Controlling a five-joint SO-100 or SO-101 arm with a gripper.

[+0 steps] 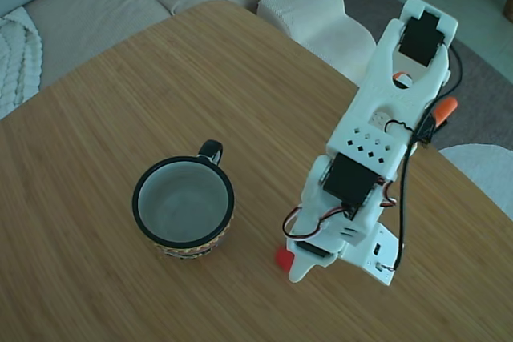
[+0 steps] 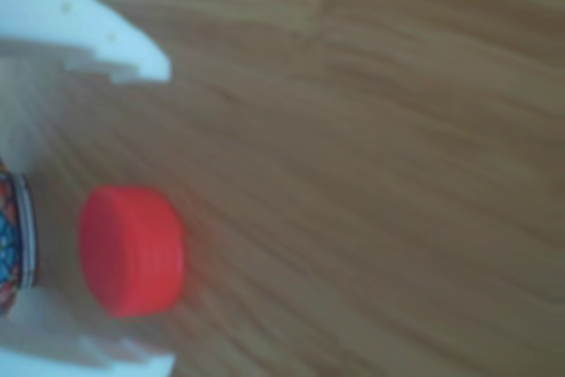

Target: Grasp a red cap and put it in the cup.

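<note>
Gripper [image 2: 132,214] agape around red cap [image 2: 132,249] (untouched)

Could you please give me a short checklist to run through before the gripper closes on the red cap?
1. Red cap lies between the two white fingers in the other view: ok.
2. Fingers are apart, not yet touching the cap: ok, both tips show a gap to it.
3. Gripper is low enough to grip the cap's side: cannot tell; in the fixed view the arm hides most of the cap.
4. Cap rests flat on the wooden table: ok.
5. Cup stands upright, mouth open, nothing seen inside: ok.
6. Path from cap to cup is free of other things: ok, only bare table lies between them in the fixed view.
</note>
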